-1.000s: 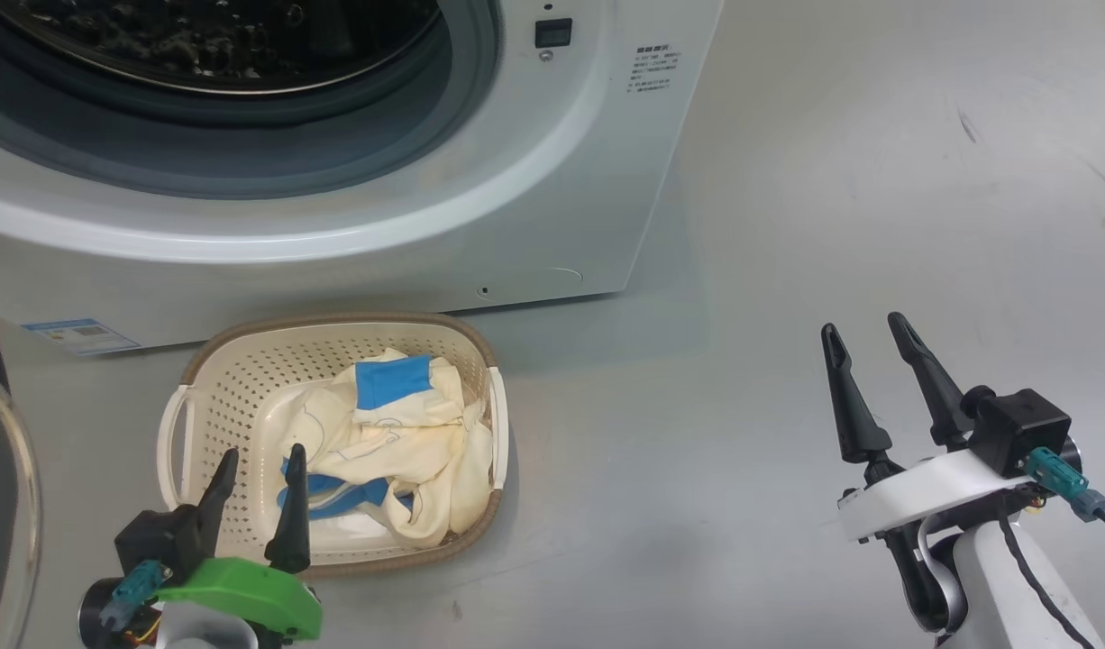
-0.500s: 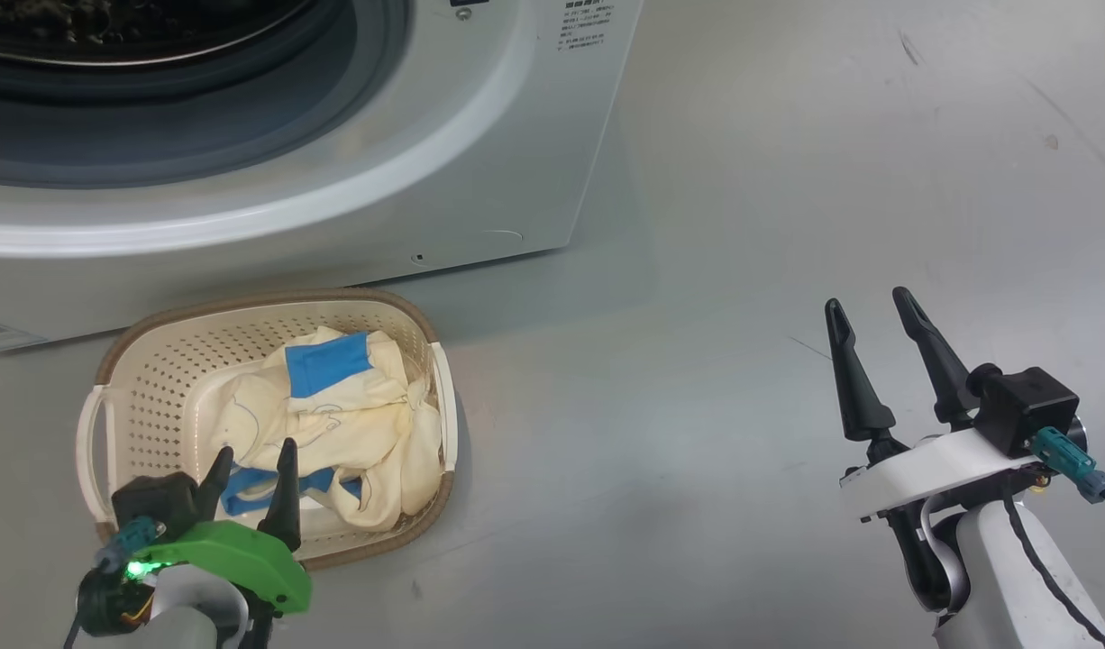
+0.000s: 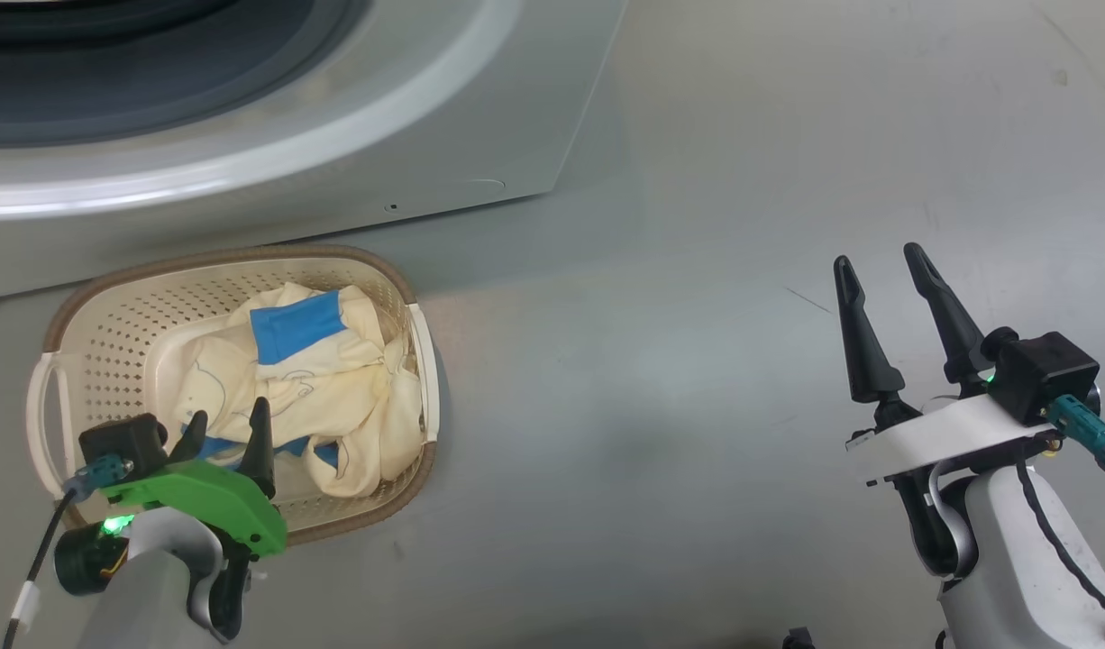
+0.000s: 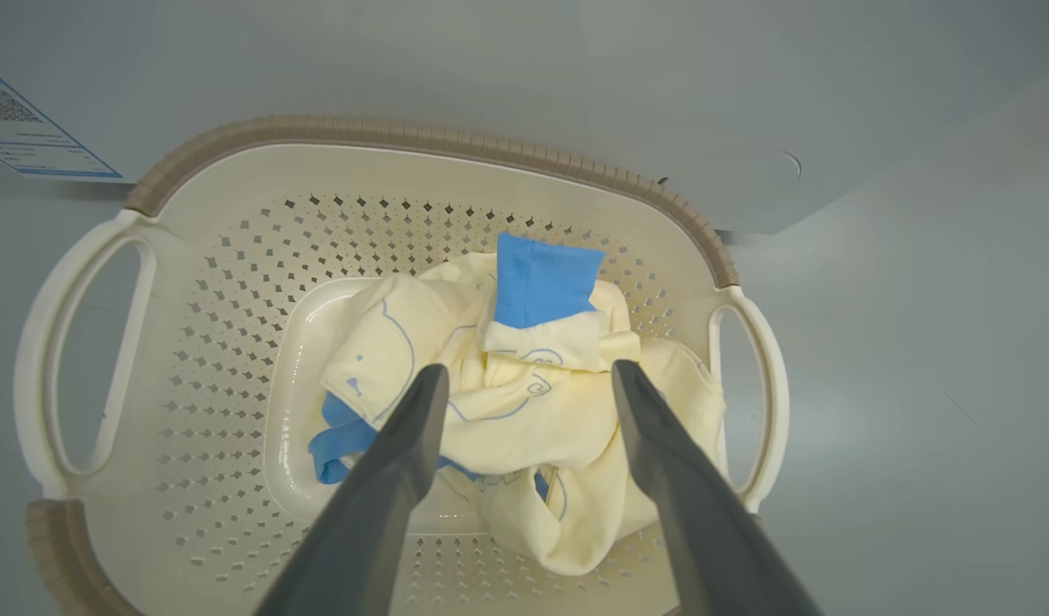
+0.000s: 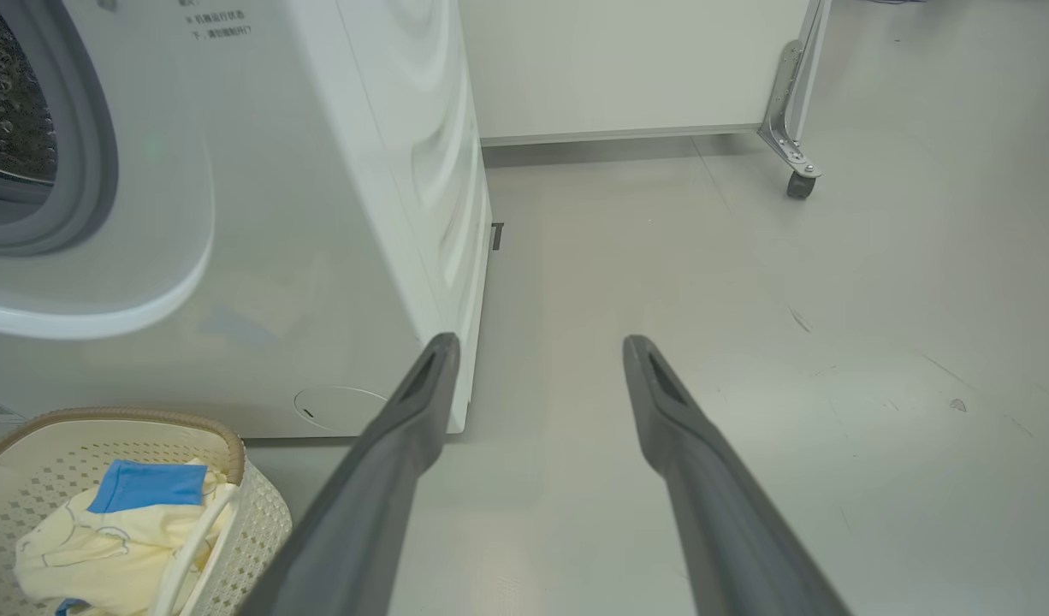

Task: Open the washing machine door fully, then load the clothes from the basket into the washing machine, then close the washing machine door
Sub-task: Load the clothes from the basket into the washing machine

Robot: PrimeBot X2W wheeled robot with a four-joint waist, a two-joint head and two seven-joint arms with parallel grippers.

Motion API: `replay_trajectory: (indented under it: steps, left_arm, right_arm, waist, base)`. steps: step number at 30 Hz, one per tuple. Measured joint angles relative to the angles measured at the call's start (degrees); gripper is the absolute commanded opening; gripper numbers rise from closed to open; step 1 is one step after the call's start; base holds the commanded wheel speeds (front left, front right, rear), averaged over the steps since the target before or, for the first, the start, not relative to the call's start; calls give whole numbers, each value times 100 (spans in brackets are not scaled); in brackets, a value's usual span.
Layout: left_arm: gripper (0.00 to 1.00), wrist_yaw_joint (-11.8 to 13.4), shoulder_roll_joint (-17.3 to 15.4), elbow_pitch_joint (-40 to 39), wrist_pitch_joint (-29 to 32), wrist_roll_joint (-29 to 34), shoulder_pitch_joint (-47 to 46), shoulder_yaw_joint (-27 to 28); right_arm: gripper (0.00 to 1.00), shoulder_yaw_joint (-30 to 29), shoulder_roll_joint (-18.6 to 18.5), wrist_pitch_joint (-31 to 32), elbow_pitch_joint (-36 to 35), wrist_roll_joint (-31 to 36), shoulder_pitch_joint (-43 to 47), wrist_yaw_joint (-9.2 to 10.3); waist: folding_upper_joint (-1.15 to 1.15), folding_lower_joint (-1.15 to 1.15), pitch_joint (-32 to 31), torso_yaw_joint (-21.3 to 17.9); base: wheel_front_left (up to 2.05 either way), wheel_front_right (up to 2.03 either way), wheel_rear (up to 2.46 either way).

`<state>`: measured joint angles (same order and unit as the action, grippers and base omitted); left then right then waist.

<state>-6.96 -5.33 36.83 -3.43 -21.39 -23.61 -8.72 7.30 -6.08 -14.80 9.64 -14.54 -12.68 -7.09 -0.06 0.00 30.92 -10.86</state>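
Observation:
The cream basket (image 3: 237, 257) with its brown rim sits on the floor in front of the white washing machine (image 3: 480, 117). The cream-yellow clothes (image 3: 336, 361) with blue cuffs lie heaped in it. My left gripper (image 3: 229, 413) hangs open over the near side of the basket. In the left wrist view its fingers (image 4: 529, 370) straddle the clothes (image 4: 542, 282) from just above, with the basket rim (image 4: 422, 137) beyond. My right gripper (image 3: 878, 257) stands open and empty over bare floor to the right. The washing machine's grey seal (image 5: 97, 145) is uncovered. The washing machine door is out of view.
In the right wrist view, my right gripper (image 5: 541, 342) points past the washing machine's corner (image 5: 465, 282) at grey floor. A white unit on a metal leg with a castor (image 5: 800, 184) stands behind. A blue label (image 4: 28, 137) marks the machine's lower front.
The head camera has tipped down and turned, sliding the whole scene up and left. My left gripper has moved further over the basket, above the clothes. Both grippers stay open.

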Motion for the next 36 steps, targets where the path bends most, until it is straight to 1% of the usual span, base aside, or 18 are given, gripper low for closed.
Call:
replay_trajectory:
  steps: [10, 18, 26, 36]
  left_arm:
    - [100, -1, -88, 386, 116, -78, -632, -10]
    - [100, -1, -114, 600, 200, -158, -986, -189]
    - [100, -1, -163, 804, 272, -388, -1380, -256]
    - [100, -1, -250, 1073, 315, -480, -1790, -378]
  right_arm:
    - [100, 24, -45, 0, -124, 2, -292, 0]
    - [100, 18, -52, 0, -180, 9, -446, 0]
    - [100, 11, -66, 0, -265, 20, -647, 0]
    - [100, 3, -102, 0, -314, 57, -766, 0]
  waist:
    - [0, 0, 511, -14]
    - [0, 1, 910, -30]
    - [0, 0, 1298, -40]
    - [0, 0, 1712, -48]
  base:
    - [0, 0, 0]
    - [0, 0, 0]
    - [0, 0, 0]
    - [0, 0, 0]
